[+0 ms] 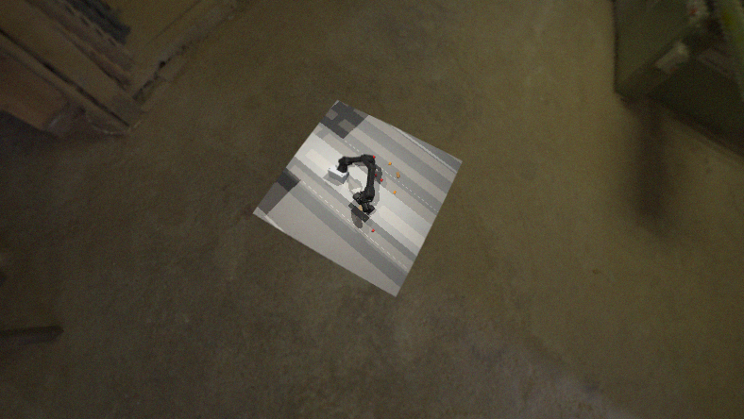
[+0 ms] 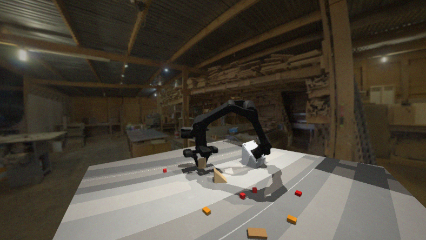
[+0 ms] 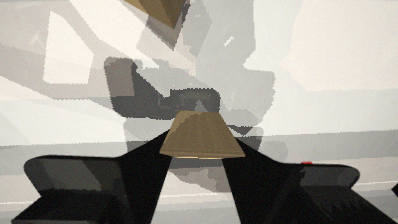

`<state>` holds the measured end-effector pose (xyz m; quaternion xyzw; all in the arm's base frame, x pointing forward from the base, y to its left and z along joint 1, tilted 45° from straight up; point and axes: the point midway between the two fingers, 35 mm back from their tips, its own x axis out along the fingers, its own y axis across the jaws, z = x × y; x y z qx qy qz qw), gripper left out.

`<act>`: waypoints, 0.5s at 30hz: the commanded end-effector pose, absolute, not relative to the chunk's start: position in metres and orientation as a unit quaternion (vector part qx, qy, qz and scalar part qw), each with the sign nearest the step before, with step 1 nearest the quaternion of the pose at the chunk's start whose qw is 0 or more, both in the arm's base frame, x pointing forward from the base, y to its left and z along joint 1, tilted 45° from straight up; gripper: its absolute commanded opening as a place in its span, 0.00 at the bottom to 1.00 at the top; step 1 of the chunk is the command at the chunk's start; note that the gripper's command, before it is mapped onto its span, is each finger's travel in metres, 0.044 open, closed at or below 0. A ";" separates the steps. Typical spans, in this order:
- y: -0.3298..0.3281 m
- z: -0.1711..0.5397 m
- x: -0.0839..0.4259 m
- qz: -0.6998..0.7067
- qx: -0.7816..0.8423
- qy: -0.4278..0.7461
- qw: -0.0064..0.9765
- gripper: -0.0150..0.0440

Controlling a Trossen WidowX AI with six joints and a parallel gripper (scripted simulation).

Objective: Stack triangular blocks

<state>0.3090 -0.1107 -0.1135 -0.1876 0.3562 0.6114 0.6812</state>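
Observation:
My gripper (image 2: 201, 165) (image 3: 197, 131) is shut on a tan triangular block (image 2: 202, 162) (image 3: 202, 134). It holds the block low, seemingly a little above the table; the gap underneath is hard to judge. The other triangular block (image 2: 219, 177) (image 3: 162, 10) stands on the table, to the right of the held one and nearer the camera in the exterior view. Its sloped face falls toward the right there. The wrist view shows only its corner at the top edge. The two blocks are apart. The held block's sloped face is not clearly seen.
Red cubes (image 2: 242, 195) (image 2: 254, 190) (image 2: 298, 193) lie right of the standing block, another red cube (image 2: 164, 170) left of the gripper. Orange blocks (image 2: 206, 210) (image 2: 291, 219) and a flat tan block (image 2: 257, 233) lie nearer the camera. A white-grey box (image 2: 250, 154) stands by the arm's base.

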 end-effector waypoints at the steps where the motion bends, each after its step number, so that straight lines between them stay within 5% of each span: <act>1: -0.108 -0.117 0.309 0.611 -0.187 0.357 0.682 0.25; 15: -0.092 -0.132 0.309 0.611 -0.185 0.357 0.682 0.25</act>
